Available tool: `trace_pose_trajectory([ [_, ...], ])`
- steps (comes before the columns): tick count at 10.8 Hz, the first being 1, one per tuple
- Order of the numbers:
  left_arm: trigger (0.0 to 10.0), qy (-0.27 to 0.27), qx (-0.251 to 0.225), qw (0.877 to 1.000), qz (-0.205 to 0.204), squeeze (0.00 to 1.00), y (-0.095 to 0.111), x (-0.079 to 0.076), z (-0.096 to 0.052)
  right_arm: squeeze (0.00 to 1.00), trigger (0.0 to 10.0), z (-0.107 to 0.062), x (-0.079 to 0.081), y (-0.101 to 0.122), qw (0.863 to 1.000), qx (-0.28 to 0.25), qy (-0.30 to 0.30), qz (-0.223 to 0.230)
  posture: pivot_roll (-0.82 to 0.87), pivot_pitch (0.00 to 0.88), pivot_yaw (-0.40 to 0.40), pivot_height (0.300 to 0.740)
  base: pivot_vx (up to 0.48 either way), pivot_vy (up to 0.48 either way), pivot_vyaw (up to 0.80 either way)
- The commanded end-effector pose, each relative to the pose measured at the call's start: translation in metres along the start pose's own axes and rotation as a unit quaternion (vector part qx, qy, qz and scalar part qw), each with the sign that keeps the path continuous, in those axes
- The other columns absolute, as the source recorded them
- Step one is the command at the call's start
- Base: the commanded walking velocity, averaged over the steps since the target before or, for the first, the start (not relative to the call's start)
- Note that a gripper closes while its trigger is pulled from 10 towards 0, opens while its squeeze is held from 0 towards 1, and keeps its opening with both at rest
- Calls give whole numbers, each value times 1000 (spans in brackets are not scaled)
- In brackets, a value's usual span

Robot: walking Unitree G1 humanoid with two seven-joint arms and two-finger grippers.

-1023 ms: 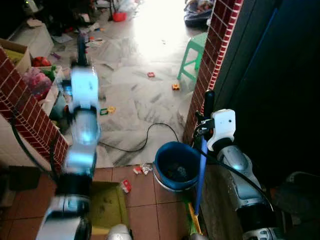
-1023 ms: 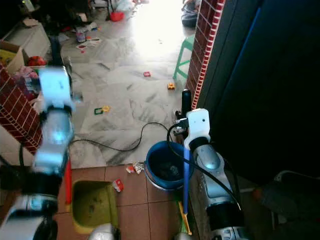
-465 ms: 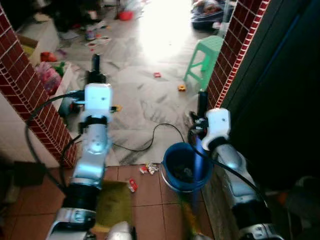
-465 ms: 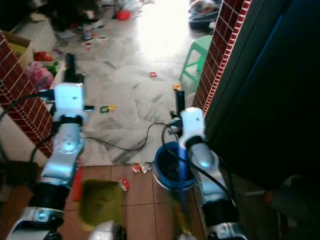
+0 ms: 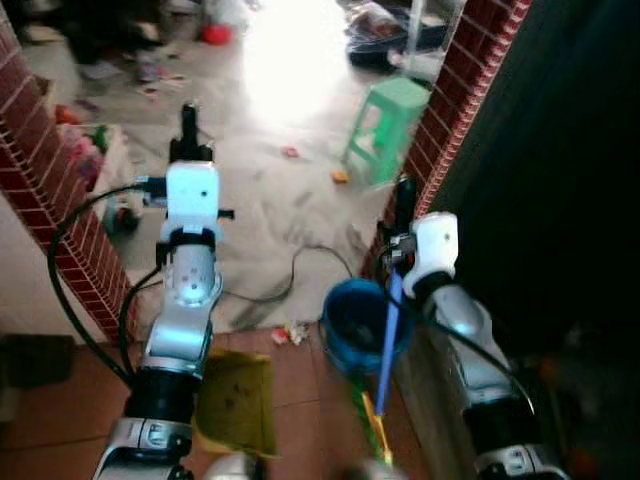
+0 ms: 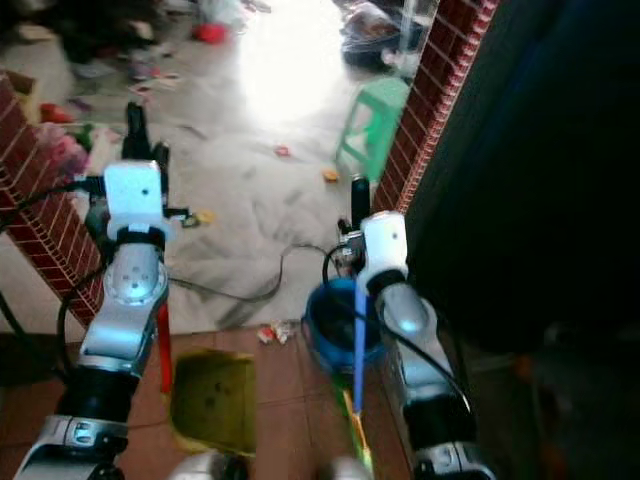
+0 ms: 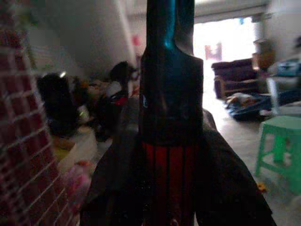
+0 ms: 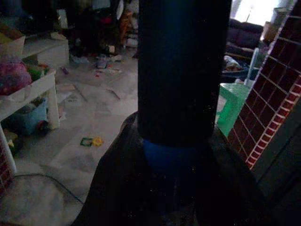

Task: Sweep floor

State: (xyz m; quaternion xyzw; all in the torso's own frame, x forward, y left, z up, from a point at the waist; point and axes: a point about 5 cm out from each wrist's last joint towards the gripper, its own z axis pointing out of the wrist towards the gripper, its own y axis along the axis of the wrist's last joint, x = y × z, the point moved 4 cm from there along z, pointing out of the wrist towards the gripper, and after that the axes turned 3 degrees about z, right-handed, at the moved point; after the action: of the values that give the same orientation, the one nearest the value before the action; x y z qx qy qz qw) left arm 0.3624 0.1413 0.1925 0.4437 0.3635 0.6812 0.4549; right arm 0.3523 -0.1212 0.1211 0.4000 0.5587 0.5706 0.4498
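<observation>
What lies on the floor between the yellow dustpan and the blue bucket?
In the left eye view, a small scrap of litter lies on the tiles between the yellow dustpan and the blue bucket.

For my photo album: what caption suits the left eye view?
Robot holds a blue-handled broom and a dustpan beside a blue bucket.
</observation>
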Motion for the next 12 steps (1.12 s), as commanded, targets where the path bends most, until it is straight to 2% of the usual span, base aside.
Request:
trace_pose_trajectory([
  [1,10000,-20,-31,999,5,0,17,-7,1,0,10000,-1,-4,3,1000,-8,-10,1,18,34,-42,740,0,480,0],
  [5,10000,-10,-1,1000,8,0,7,-1,-6,0,10000,0,-5,5,1000,-13,-10,3,19,36,-41,740,0,480,0],
  [6,10000,8,5,1000,14,0,5,2,-9,0,10000,1,-4,6,1000,-15,-8,3,18,36,-45,740,0,480,0],
  [9,10000,38,-1,999,20,0,2,10,-9,0,10000,3,-1,9,1000,-18,0,-3,16,33,-47,740,0,0,0],
  [12,10000,64,43,997,-16,0,-13,13,-12,0,10000,3,1,12,1000,-29,4,-7,15,29,-44,740,0,0,0],
])
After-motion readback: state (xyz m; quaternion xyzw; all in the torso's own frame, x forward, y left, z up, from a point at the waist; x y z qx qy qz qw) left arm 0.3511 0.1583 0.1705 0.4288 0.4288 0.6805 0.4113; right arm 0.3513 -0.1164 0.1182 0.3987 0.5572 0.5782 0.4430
